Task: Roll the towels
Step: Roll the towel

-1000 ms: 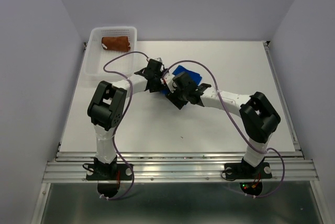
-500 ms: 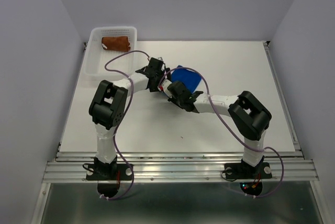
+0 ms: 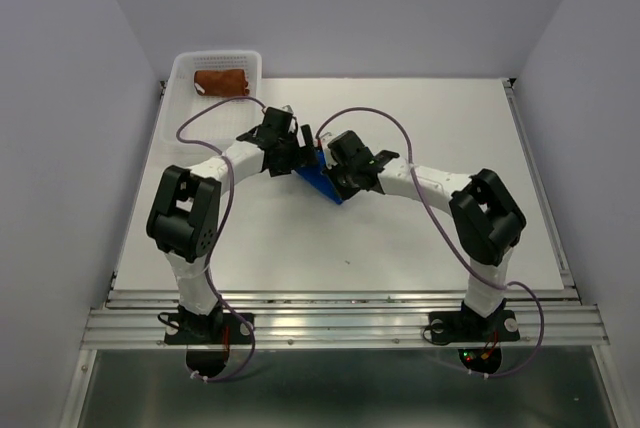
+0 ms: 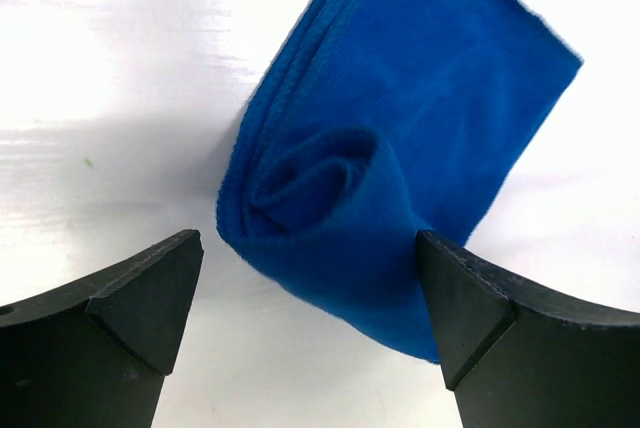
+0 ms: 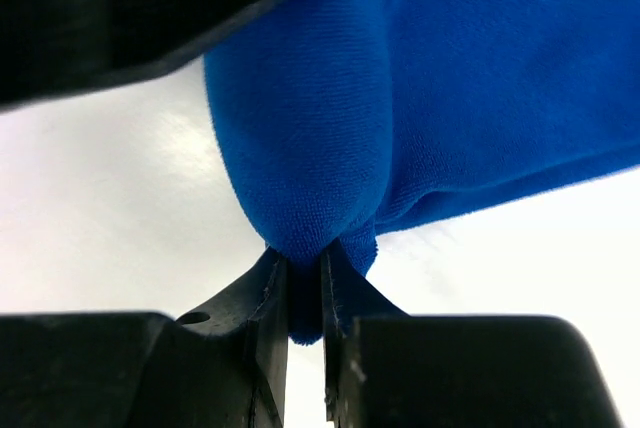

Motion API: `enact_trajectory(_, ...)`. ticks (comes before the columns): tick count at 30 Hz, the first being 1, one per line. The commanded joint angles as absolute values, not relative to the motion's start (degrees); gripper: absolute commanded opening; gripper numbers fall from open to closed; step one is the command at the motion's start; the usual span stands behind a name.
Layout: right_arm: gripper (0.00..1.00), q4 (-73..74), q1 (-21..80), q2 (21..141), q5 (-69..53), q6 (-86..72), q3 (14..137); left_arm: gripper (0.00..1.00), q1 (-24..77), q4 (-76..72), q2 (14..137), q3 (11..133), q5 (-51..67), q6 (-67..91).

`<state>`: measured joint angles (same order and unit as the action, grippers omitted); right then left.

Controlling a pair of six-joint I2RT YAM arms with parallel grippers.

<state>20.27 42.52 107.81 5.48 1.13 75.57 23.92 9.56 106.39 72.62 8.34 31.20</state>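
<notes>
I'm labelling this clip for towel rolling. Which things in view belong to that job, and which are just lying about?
Job:
- blue towel, pinched by the right gripper
- left gripper, open over the blue towel
- rust-brown towel, bundled in the white basket

Just there:
- white basket
- table

Two towels: one blue towel (image 3: 322, 182), one rust-brown towel (image 3: 221, 81). One white basket (image 3: 180, 118) at the far left corner of the table (image 3: 420, 248). Two grippers: left gripper (image 4: 310, 268), right gripper (image 5: 305, 293).
</notes>
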Motion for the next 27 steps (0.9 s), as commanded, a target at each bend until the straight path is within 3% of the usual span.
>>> enact_trajectory(1, 0.09, 27.2, 38.9, 108.4, -14.3, -7.1, 79.7, 0.99, 23.5, 10.0, 99.6, 70.1, 8.4, 31.2)
enact_trajectory(16, 0.06, 31.4, 26.7, 122.3, -49.9, -16.1, 90.1, 0.99, 22.9, 6.6, 97.7, 65.3, 13.0, 29.7)
enact_trajectory(23, 0.10, 31.6, 26.2, 125.9, -47.7, -18.0, 93.2, 0.99, 22.9, 3.3, 104.0, 67.5, 14.9, 30.7)
enact_trajectory(27, 0.19, 32.3, 26.2, 125.4, -45.6, -16.9, 93.3, 0.98, 22.9, 3.1, 107.0, 69.9, 11.7, 31.3)
